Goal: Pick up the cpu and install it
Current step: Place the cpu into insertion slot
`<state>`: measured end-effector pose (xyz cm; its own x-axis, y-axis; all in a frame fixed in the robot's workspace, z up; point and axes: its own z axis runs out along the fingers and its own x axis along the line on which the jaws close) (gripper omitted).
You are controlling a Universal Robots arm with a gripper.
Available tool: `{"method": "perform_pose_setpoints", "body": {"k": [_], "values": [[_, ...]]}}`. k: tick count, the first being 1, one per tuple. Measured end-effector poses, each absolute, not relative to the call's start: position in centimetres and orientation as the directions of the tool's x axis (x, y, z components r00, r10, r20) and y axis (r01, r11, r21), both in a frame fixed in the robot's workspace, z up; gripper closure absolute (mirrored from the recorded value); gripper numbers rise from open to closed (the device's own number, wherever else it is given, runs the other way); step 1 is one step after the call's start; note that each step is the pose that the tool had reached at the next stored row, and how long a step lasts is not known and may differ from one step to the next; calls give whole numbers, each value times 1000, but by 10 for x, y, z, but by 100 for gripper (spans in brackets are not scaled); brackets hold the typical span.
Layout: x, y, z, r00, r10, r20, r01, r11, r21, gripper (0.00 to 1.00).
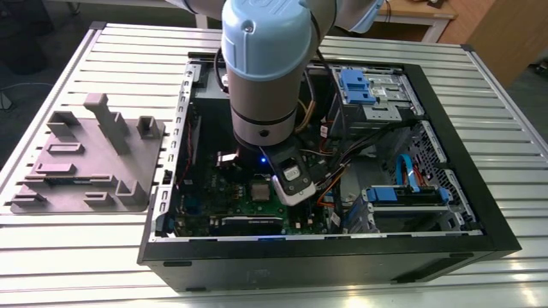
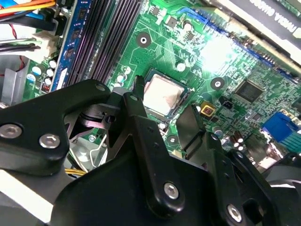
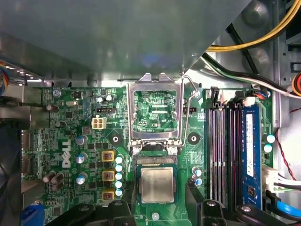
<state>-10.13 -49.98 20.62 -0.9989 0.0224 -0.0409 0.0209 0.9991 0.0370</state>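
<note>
The small flat square cpu with a pale silvery metal top (image 3: 157, 184) lies in its dark socket on the green circuit board (image 3: 70, 117). In the exterior view it sits low and centre, inside the open black computer case (image 1: 342, 263). The black two-fingered gripper (image 2: 164, 106) hangs over it, jaws half open, one finger at either side of the chip, gripping nothing. The socket's hinged metal frame (image 3: 155, 82) stands open.
</note>
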Motion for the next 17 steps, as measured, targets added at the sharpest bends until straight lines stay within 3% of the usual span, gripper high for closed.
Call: {"method": "perform_pose_setpoints", "body": {"k": [17], "values": [[-101, -498, 201, -999, 22, -41, 21, 999, 37, 46]]}}
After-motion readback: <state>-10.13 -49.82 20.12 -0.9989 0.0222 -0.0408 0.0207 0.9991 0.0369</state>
